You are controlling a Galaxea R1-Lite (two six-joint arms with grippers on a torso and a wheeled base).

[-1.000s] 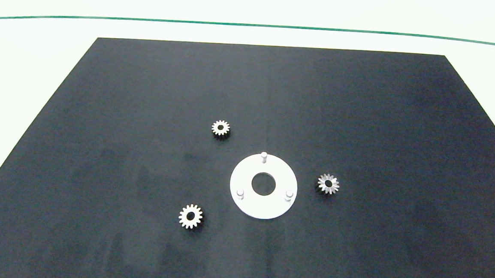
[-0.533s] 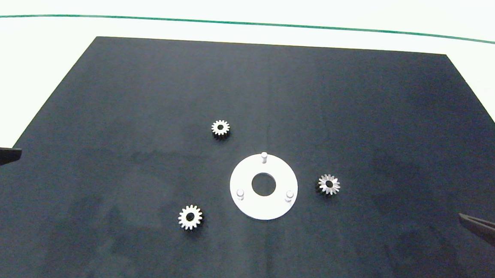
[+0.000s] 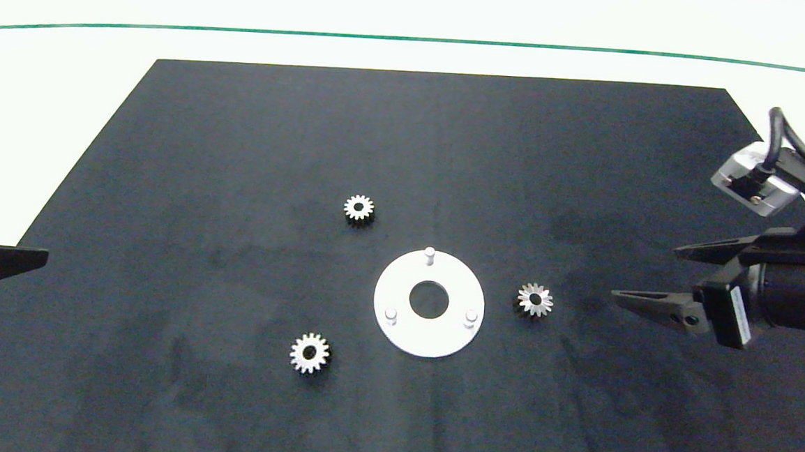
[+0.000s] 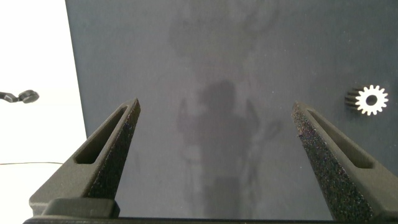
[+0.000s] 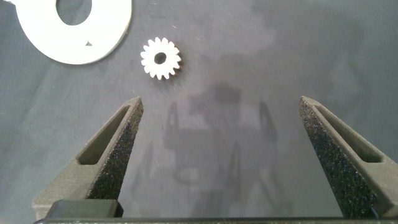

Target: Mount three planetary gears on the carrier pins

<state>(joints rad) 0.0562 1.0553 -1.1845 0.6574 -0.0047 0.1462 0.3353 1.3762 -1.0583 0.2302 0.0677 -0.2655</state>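
The white carrier disc (image 3: 398, 292) lies mid-mat, its three carrier pins (image 3: 429, 254) upright and bare. Three planetary gears rest flat on the mat: one behind-left (image 3: 359, 209), one front-left (image 3: 310, 352), one just right of the disc (image 3: 534, 299). My right gripper (image 3: 645, 272) hovers open, right of that last gear and apart from it. The right wrist view has the same gear (image 5: 161, 58) and disc (image 5: 93, 37) ahead of the open gripper (image 5: 221, 100). My left gripper (image 4: 216, 106) is open at the mat's left edge, one fingertip (image 3: 30, 259) showing, a gear (image 4: 372, 99) off to the side.
A black mat (image 3: 240, 139) covers the white table (image 3: 55, 72). A green line (image 3: 414, 40) runs across the far side. The right wrist camera and its cable (image 3: 758, 178) rise above the right arm.
The right arm has swung in from the right edge toward the gear beside the disc. The left fingertip has crept slightly inward. Gears and disc have not moved.
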